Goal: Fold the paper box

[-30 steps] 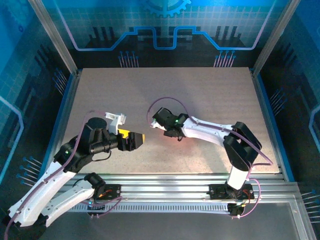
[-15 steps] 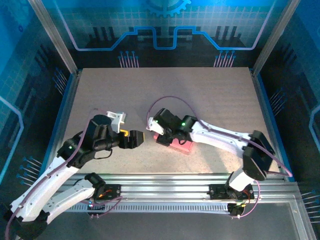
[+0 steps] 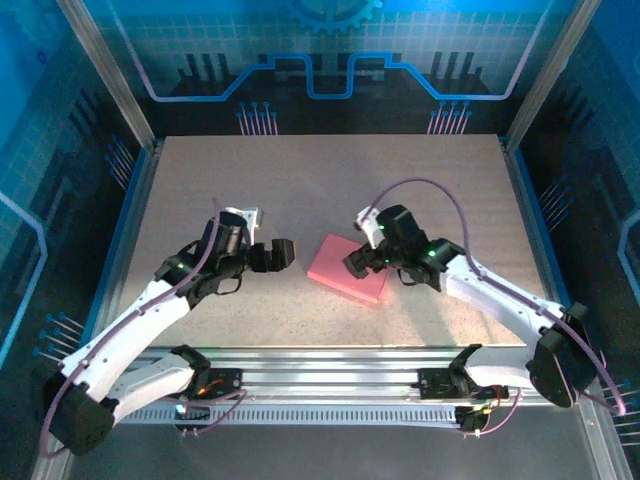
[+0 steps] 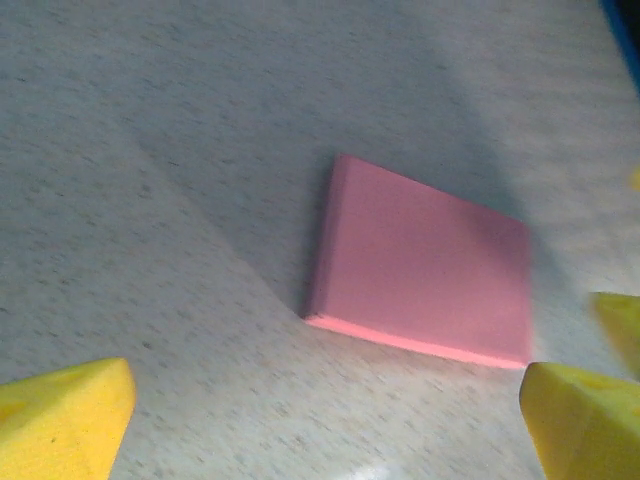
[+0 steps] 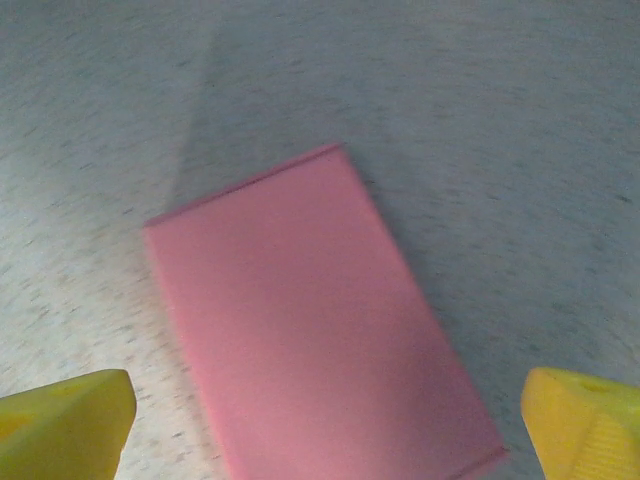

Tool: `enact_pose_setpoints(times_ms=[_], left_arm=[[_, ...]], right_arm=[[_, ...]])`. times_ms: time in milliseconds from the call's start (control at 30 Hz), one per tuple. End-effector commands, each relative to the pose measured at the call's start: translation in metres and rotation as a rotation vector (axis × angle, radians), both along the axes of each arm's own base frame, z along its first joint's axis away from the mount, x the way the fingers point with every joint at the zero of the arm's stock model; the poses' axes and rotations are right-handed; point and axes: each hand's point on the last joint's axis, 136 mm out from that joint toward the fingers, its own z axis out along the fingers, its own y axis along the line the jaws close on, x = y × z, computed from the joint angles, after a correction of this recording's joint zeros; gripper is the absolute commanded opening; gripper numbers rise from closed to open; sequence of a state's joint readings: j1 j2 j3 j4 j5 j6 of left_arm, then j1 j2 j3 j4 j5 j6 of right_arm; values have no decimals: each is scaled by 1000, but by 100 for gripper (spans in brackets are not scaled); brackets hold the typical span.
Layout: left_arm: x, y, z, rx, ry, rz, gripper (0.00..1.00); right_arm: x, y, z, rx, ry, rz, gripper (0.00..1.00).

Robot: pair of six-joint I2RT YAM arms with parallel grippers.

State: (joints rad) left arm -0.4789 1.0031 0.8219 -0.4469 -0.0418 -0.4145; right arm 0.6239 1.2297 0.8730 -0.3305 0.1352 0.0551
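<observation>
Cardboard, thin and pink, makes up the paper box (image 3: 348,270), a flat rectangle with crisp edges and a smooth face, lying on the speckled matte table (image 3: 300,180) between your two claws. Your left claw (image 3: 281,254) stands spread just beside its left corner, gripping nothing. Your right claw (image 3: 357,263) is spread too, at the box's right edge; its yellow wedge fingertips (image 5: 65,425) sit wide apart.

Paper box (image 3: 347,271) flat between left hand (image 3: 284,254), right hand (image 3: 356,264); table (image 3: 300,180) open all round.
</observation>
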Motion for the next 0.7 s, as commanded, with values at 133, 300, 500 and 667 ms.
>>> enact_pose_setpoints(times_ms=[133,300,500,667], left_arm=[[66,67,-24,105,-97,227,99],[97,108,-34,239,-219,292,99],[125,140,-61,356,-278,334,99],[141,153,-81,384,-302,323,99]], right_arm=[[55,-90,16,139,-168,-373,100],[77,-158,9,112,-221,-564,100],[98,-206,-13,20,-305,-646,100],[111,-206,-46,-19,-272,-568,100]])
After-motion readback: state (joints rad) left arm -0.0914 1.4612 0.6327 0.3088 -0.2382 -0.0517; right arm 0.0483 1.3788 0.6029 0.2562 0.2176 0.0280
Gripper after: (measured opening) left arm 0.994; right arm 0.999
